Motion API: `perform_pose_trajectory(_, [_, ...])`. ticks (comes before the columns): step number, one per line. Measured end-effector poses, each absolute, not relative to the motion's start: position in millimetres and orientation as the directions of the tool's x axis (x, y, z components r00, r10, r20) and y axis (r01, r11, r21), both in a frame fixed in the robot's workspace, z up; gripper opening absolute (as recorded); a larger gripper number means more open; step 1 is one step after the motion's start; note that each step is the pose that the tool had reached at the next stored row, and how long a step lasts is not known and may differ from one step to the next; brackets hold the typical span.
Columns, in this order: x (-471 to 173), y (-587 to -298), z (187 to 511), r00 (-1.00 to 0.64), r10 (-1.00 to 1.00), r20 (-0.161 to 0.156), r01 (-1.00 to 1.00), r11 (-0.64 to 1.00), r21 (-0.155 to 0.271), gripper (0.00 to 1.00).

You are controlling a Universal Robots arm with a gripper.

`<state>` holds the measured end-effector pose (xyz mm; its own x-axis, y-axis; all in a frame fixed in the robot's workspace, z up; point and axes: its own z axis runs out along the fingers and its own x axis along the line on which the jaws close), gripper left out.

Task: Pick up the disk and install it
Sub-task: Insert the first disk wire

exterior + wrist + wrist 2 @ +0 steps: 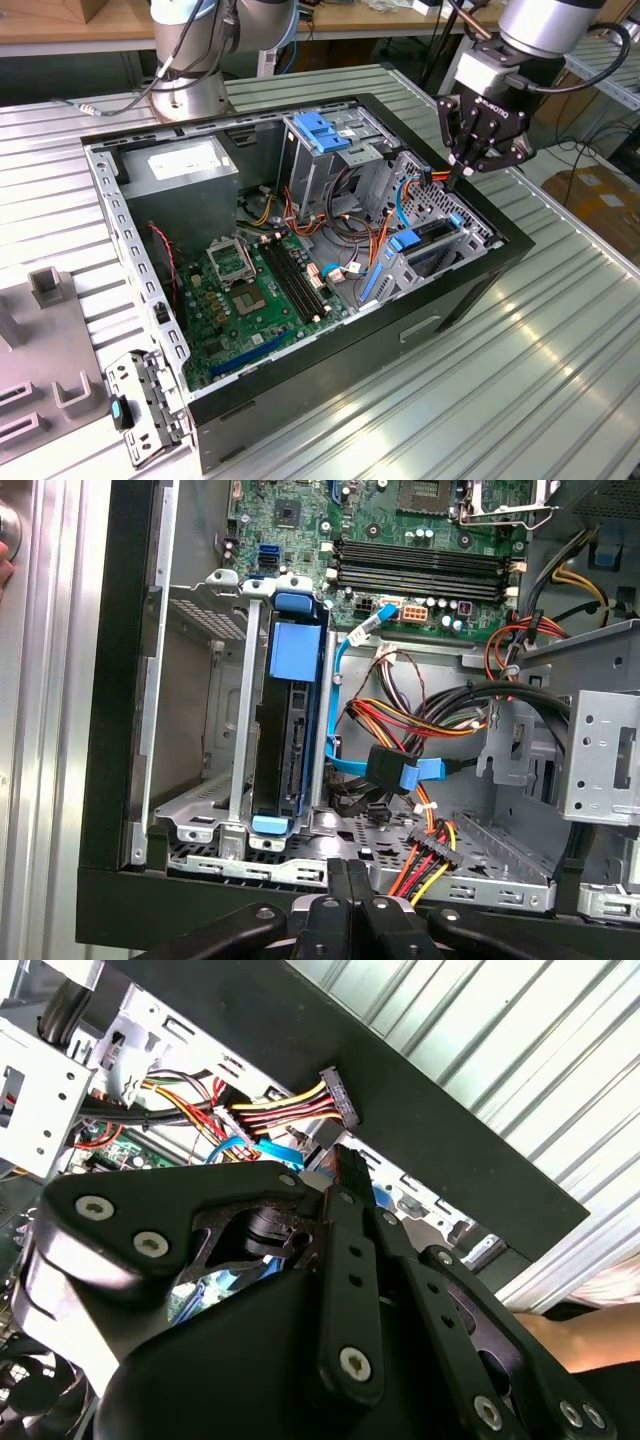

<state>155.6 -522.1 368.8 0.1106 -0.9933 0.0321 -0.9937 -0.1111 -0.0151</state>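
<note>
Hovering over the open computer case [330,385] on the ribbed metal table [530,380], the gripper [461,182] hangs above the case wall on the exterior view's right. I read its fingers as pinched together with nothing between them; both wrist views show the same, the black tips [349,875] meeting in a narrow point [346,1163]. The disk [296,735] is in the case, standing on edge in the metal cage [190,810] by that same wall, framed by its blue rails [299,645]. I see its dark connector end in the first wrist view, and in the exterior view it shows low in the cage [436,238], below and toward the exterior view's left of the gripper. A power plug [425,842] on yellow, red and black wires lies near the fingertips; whether it touches them I cannot tell. In the second wrist view that plug [335,1092] sits just beyond the tips, against the dark case wall. A blue cable [342,695] runs beside the disk, from the motherboard [420,550] down to a black connector with a blue tab. Elsewhere in the exterior view: power supply [185,165] in the far corner, blue latch [320,130] on top of the taller drive cage.
</note>
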Motion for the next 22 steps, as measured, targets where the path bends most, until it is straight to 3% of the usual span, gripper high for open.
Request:
perform_pose_trajectory(11, [157.9, -521.6, 377.3, 0.175, -0.984, 0.035, -0.984, -0.176, -0.037, 0.11])
perform_pose_trajectory(22, [158.4, -522.0, 374.9, 0.366, -0.930, 0.037, -0.929, -0.367, -0.043, 0.11])
